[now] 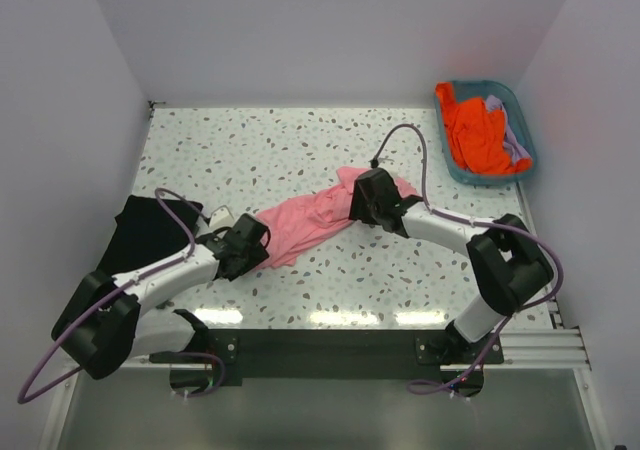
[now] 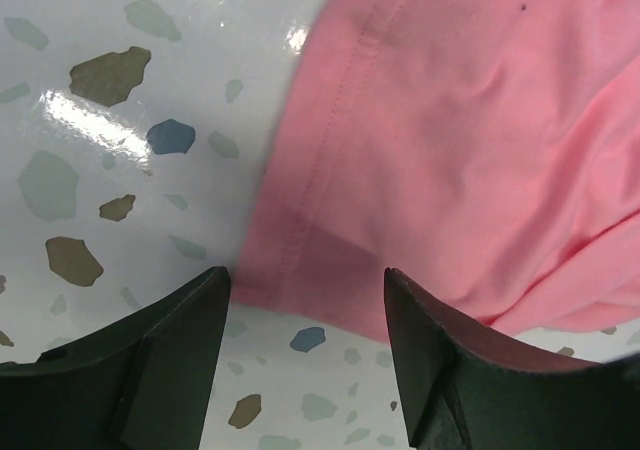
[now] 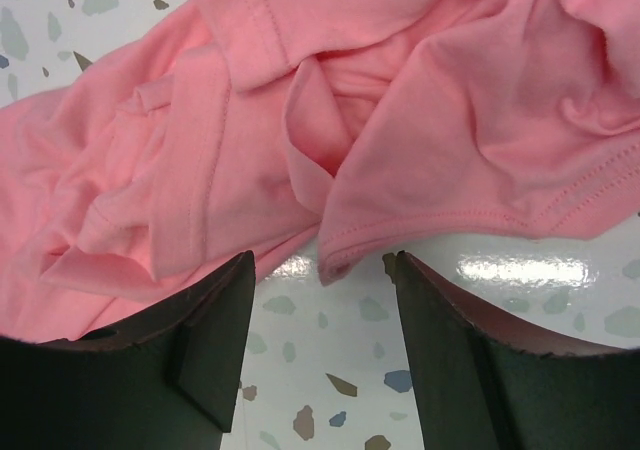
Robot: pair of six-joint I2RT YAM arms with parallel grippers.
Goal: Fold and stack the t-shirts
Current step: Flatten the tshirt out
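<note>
Broadly, the white speckled terrazzo-pattern table (image 1: 300, 140) fills the walled cell, and across its middle lies the salmon-pink soft fabric t-shirt (image 1: 310, 220), crumpled into a long diagonal bundle running from near left to far right. The black fabric t-shirt (image 1: 145, 230) lies spread near the table's left edge, partly under the left arm. At the far right corner stands the teal plastic basket (image 1: 522, 110), holding the bright orange t-shirt (image 1: 475, 135) in a heap, with the pale lavender t-shirt (image 1: 514, 148) tucked beside it against the basket's right wall. The left gripper (image 2: 305, 282) hangs low over the pink bundle's near-left end, its jaws spread, with a stitched hem corner of the shirt lying flat on the table between the dark fingers (image 2: 150, 360). The right gripper (image 3: 320, 270) sits at the bundle's far-right end, jaws likewise spread apart, a folded hemmed edge reaching into the gap between them; neither gripper pinches the cloth.
</note>
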